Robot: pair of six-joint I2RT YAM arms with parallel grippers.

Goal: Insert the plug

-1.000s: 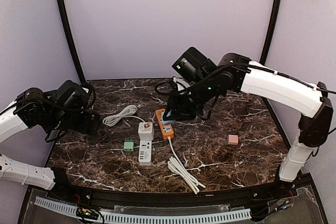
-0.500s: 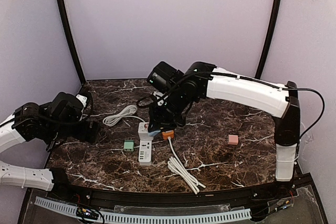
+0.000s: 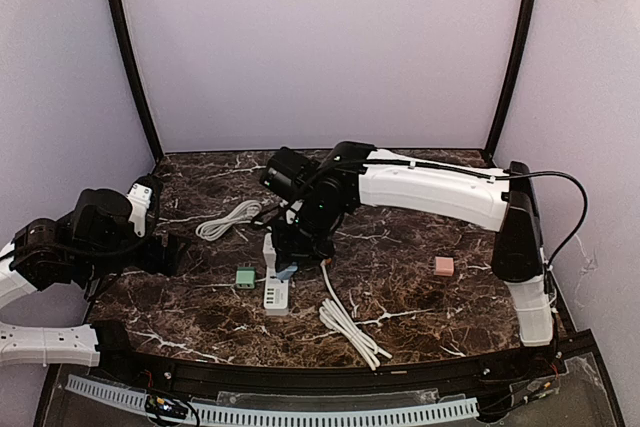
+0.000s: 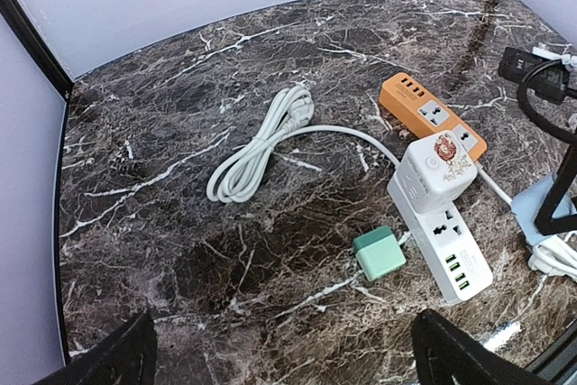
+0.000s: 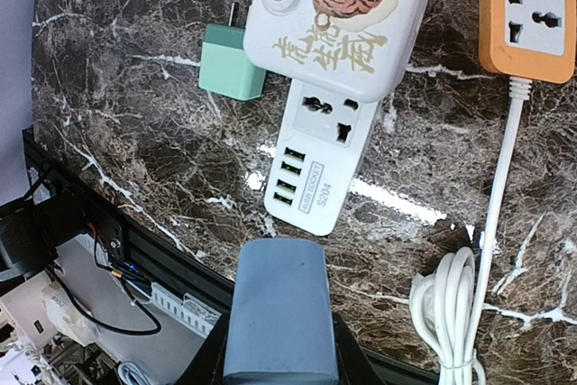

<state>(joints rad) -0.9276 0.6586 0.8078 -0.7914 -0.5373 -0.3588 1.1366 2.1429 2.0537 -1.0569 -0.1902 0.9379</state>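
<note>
My right gripper [image 5: 275,353] is shut on a blue-grey plug [image 5: 279,308], holding it just above the near end of the white power strip [image 5: 320,169]. From the top view the plug [image 3: 287,273] hangs over the strip [image 3: 276,293], under the right gripper [image 3: 292,255]. A white cube adapter with a tiger face [image 5: 338,15] sits on the strip's far end, leaving one universal socket and the USB ports free. My left gripper [image 4: 284,358] stands wide open and holds nothing, high at the table's left, short of a green plug [image 4: 379,252].
An orange power strip [image 4: 433,114] lies behind the white one, and its white cable is bundled [image 3: 345,325] near the front. A coiled white cable [image 4: 261,146] lies at the back left. A pink block [image 3: 444,266] sits to the right.
The right arm swung left and down from above the orange strip to above the white strip, carrying the blue-grey plug. The left arm drew back slightly, its gripper still open.
</note>
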